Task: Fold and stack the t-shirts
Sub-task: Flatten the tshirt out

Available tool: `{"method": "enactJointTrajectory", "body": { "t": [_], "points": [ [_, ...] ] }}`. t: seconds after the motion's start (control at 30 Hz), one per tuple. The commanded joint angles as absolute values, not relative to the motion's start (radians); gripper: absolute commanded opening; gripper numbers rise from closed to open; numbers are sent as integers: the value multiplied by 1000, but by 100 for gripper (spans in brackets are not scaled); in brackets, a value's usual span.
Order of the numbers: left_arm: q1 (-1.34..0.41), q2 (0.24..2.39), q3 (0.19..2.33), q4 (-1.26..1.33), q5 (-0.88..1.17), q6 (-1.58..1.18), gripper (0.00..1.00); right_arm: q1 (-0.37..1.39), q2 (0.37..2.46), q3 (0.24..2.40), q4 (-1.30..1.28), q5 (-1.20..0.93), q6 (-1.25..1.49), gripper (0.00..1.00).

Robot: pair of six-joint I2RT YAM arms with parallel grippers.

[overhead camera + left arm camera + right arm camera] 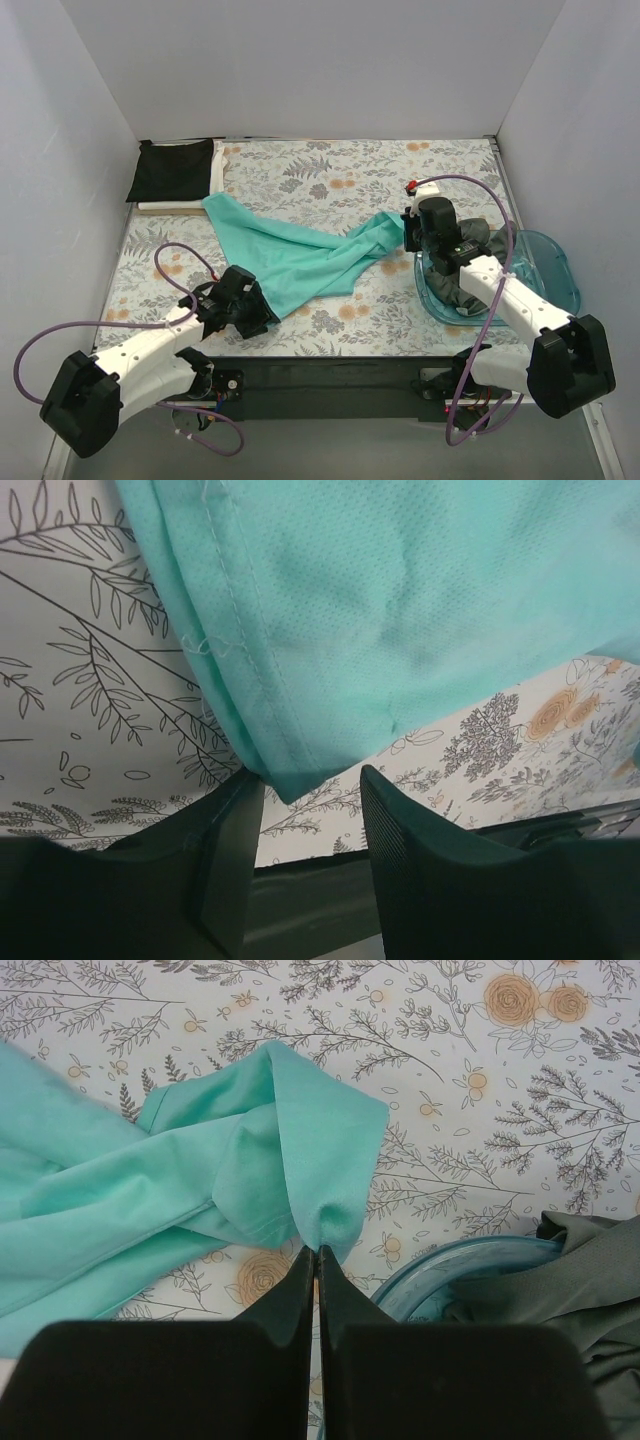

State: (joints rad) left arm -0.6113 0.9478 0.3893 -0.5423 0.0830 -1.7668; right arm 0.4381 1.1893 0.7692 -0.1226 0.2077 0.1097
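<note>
Folded black cloth tee sits on the white tee. The teal cloth tee lies twisted, right pincer clamped on it, left pincer apart round its corner. The dark grey tee is not yet folded.

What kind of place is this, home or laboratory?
Probably a laboratory test cell: bare white walls enclose a table with a floral tablecloth, and two robot arms work on a teal t-shirt.
</note>
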Motion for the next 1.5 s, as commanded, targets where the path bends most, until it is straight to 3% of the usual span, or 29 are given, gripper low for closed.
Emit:
{"method": "enactJointTrajectory", "body": {
  "t": [0.0, 0.13, 0.27, 0.53, 0.73, 1.03, 1.47],
  "points": [
    [-617, 966, 406, -511, 22, -1753, 41, 433, 1195, 765, -87, 199, 120, 1],
    [-617, 1006, 451, -495, -70, -1737, 36, 434, 1183, 765, -86, 189, 120, 1],
    [-615, 1052, 515, -500, -72, -1691, 0, 434, 1169, 762, -87, 195, 117, 1],
    [-617, 951, 613, -511, -32, -1631, 0, 434, 1117, 785, -90, 198, 104, 1],
    [-617, 841, 744, -509, -175, -1602, 0, 434, 1051, 874, -117, 177, 80, 1],
    [-617, 857, 968, -512, -316, -1536, 0, 434, 951, 1023, -155, 190, 14, 1],
    [-617, 821, 1104, -526, -515, -1511, 0, 434, 877, 1163, -183, 315, -66, 1]
  ]
}}
